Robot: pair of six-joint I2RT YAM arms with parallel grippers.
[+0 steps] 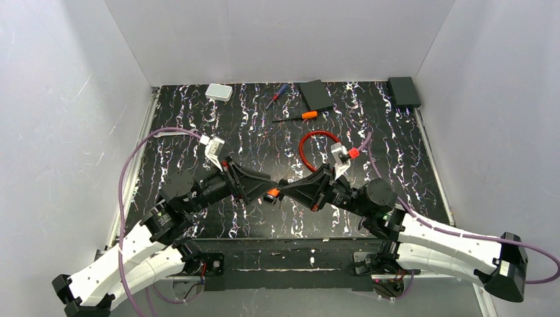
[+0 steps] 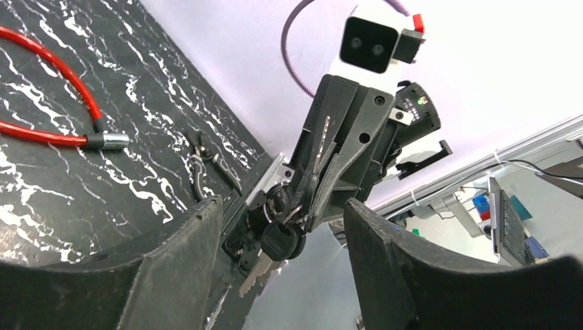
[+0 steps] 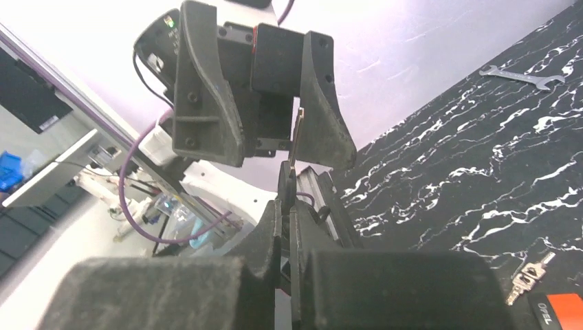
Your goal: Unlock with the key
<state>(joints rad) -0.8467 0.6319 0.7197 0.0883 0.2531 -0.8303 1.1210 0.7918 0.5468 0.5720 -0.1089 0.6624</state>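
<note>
The key is off the table, pinched in the right gripper where the two arms meet nose to nose above its near middle. The right fingers are clamped tight on it. In the left wrist view its dark head and silvery bit hang just under their tips, and from above a spot of orange shows at the same place. The left gripper faces it with jaws spread wide, one finger on each side of the key and neither touching it, so it grasps nothing.

I judge the step in hand to be a mid-air pass, with the key in the right arm's grip alone. The unlocking itself is not yet begun.

The cable lies on the table at about 1 o'clock from the grippers in the top view, well apart from the key. Where the keyhole sits I cannot tell. An orange-labelled block, cut off at 5 o'clock in the right wrist view, may be the lock body.

The next move probably calls for the left gripper to close on the key before the right one lets go. The left arm would then carry the bit to the lock and line it up with the keyhole. The grip is on a small head, so a knock could twist the bit off line.
</note>
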